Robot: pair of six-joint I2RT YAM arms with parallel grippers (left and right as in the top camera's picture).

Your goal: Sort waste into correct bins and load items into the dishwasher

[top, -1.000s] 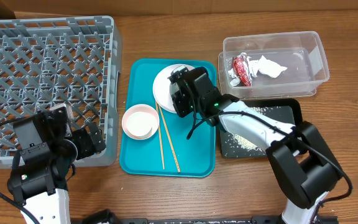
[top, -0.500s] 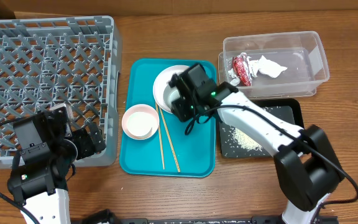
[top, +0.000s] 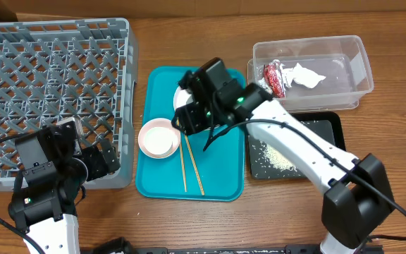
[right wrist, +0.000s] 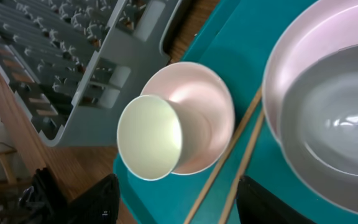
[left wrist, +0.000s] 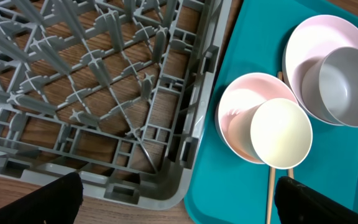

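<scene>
Right jaws parted, empty, over small white cup point(right wrist: 149, 137) in pink bowl point(right wrist: 207, 102); left jaws wide, empty, by dish rack point(left wrist: 104, 93).

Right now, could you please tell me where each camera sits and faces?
Overhead: above the table, straight down on dish rack, teal tray, both arms.
Left wrist: by the rack's corner, facing rack and tray; left gripper open at bottom.
Right wrist: over the tray, facing down; right gripper open at bottom.
Shared: both wrist views show the white cup in the pink bowl.
</scene>
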